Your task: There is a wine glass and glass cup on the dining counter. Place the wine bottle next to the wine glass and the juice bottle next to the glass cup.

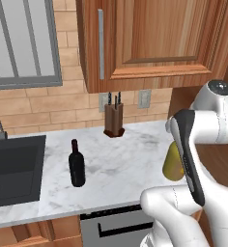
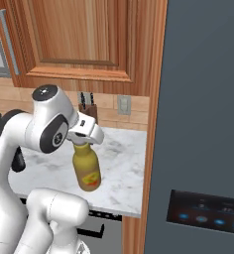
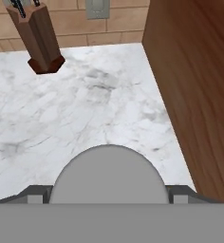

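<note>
On the marble counter (image 1: 125, 159), fingers (image 2: 85, 140) are at the juice bottle (image 2: 87, 171); whether they grip it cannot be told.

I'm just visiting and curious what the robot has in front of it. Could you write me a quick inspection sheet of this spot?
Surface: marble counter with a black sink at its left.
Job's things: wine bottle upright on the counter; juice bottle under the gripper.
Clutter: knife block by the wall.
Grippers: gripper at the juice bottle's neck; grip cannot be told.
Cables: nothing seen.
Surroundings: wooden cabinets, brick wall, window, grey appliance.
</note>
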Controlling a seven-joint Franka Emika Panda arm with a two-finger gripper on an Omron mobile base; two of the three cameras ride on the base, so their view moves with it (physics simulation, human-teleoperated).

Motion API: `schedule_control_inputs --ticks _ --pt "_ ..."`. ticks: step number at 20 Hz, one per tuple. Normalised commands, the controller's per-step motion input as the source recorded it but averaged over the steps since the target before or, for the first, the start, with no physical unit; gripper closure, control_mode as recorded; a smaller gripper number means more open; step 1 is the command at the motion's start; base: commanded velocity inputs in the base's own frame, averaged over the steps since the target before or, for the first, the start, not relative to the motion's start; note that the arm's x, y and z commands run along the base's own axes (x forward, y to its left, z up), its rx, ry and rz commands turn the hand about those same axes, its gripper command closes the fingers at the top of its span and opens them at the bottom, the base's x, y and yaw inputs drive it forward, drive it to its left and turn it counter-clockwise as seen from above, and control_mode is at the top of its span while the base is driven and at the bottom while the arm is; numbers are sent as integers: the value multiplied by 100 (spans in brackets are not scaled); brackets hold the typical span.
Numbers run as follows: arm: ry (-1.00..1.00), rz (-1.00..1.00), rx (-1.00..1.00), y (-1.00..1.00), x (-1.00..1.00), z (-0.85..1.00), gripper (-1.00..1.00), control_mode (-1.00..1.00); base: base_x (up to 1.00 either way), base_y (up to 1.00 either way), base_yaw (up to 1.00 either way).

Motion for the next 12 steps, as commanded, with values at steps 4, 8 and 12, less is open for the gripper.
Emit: schedule_control_inputs --ticks 4,8,12 --pt "0 0 0 0 0 1 100 -100 0 0 0" --pt "0 0 0 0 0 0 100 -100 0 0 0" --pt "0 0 0 0 0 0 100 -100 0 0 0"
